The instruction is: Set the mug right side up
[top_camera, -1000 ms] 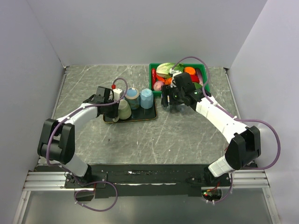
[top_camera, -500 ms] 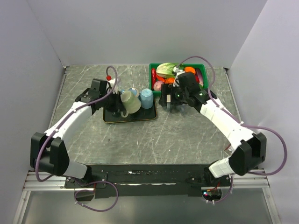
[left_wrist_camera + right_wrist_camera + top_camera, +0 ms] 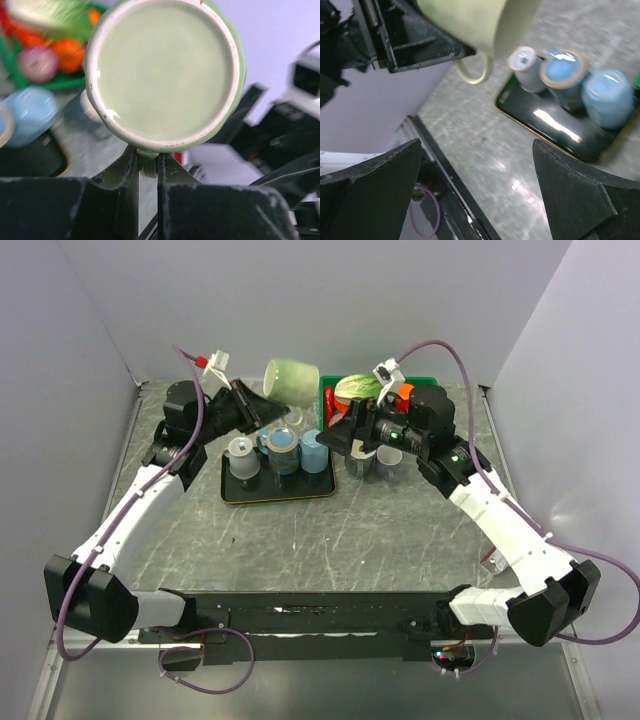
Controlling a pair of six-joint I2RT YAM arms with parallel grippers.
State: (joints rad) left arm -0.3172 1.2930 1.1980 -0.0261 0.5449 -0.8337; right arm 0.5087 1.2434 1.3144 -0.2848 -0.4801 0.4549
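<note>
The pale green mug (image 3: 291,380) hangs in the air above the back of the black tray (image 3: 285,490), tilted roughly on its side. My left gripper (image 3: 262,406) is shut on its handle. In the left wrist view the mug's flat base (image 3: 165,75) faces the camera and the handle (image 3: 148,165) sits pinched between the fingers. My right gripper (image 3: 340,436) is open and empty, raised just right of the mug and pointing toward it. In the right wrist view the mug (image 3: 480,20) and its handle loop (image 3: 475,70) show at the top, above the open gripper (image 3: 480,200).
On the tray stand a grey cup (image 3: 241,455), a blue and tan cup (image 3: 284,445) and a light blue cup (image 3: 313,450). A green basket of vegetables (image 3: 360,390) sits at the back right. Clear cups (image 3: 388,462) stand below the right wrist.
My left gripper has lifted the mug off the tray, up and toward the back, turning it. My right arm has risen and swung its open gripper toward the mug.
</note>
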